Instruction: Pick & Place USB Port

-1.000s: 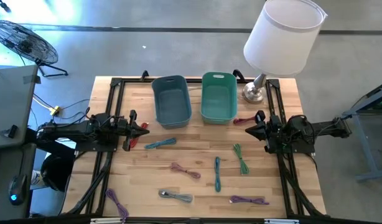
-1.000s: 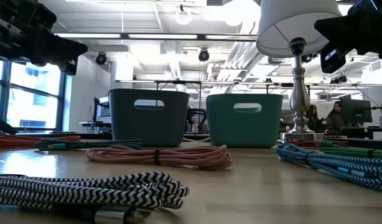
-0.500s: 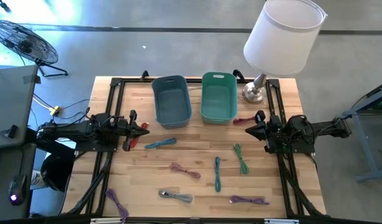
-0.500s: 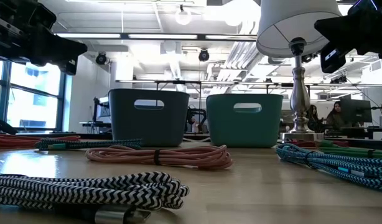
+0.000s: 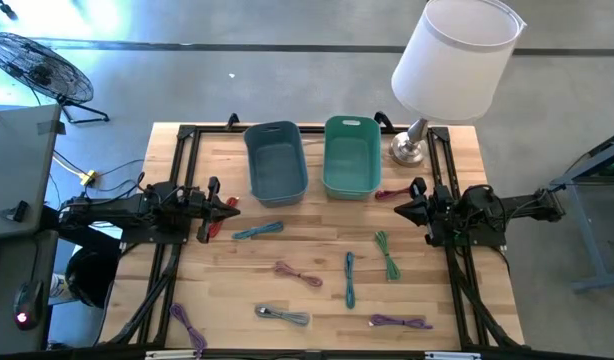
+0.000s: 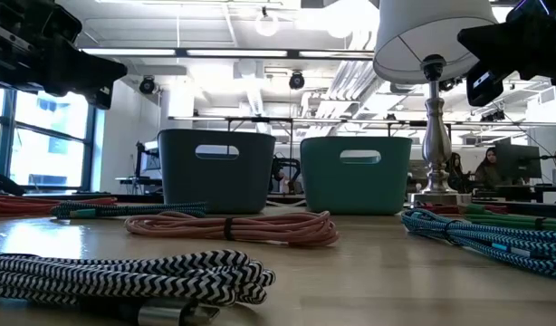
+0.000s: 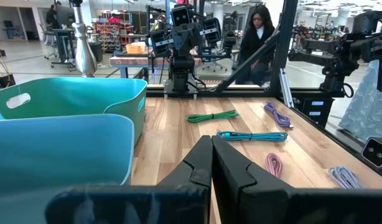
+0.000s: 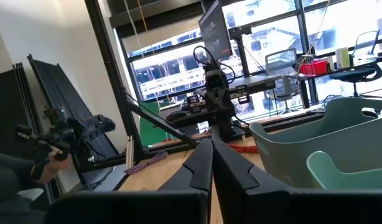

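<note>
The pale wooden desk [image 5: 317, 310] with its black frame carries the bins, lamp, cables and arms in the high view. At its far right corner stands a lamp with a large white shade [image 5: 454, 57] on a silver metal base [image 5: 408, 150]. Side by side along the far edge sit a blue-grey plastic bin [image 5: 275, 162] and a teal plastic bin [image 5: 351, 156], just apart. The left gripper [image 5: 230, 206] hangs over the desk's left side and the right gripper [image 5: 400, 209] over its right side, each pointing inward with fingers pressed together and holding nothing. The USB cables lie coiled and scattered on the wood nearer than the bins: a red cable [image 5: 390, 193] beside the teal bin and close to the right gripper, a teal-blue cable [image 5: 258, 231] near the left gripper, a green cable [image 5: 387, 254], a blue cable [image 5: 349, 278], a pink cable [image 5: 298, 273] near the middle, a black-and-white braided cable [image 5: 284, 316], and two purple cables [image 5: 400, 321] [image 5: 188, 327] at the near edge.
</note>
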Robot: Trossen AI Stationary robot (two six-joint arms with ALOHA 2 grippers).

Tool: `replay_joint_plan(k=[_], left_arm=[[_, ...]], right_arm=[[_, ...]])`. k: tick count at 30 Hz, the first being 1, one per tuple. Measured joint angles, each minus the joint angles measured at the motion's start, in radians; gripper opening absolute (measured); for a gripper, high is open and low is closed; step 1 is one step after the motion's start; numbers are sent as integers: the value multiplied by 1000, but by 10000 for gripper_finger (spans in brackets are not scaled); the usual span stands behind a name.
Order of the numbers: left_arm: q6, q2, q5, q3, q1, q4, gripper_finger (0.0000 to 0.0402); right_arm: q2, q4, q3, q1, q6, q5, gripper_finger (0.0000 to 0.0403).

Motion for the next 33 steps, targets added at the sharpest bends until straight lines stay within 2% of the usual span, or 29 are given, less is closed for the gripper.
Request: replay_joint_plan(k=[22,33], left_arm=[[0,0,-1,0,0,0,0],[0,0,-5,0,0,0,0]], right_arm=[[0,0,0,0,0,0,5],[0,14,0,0,60,10,5]])
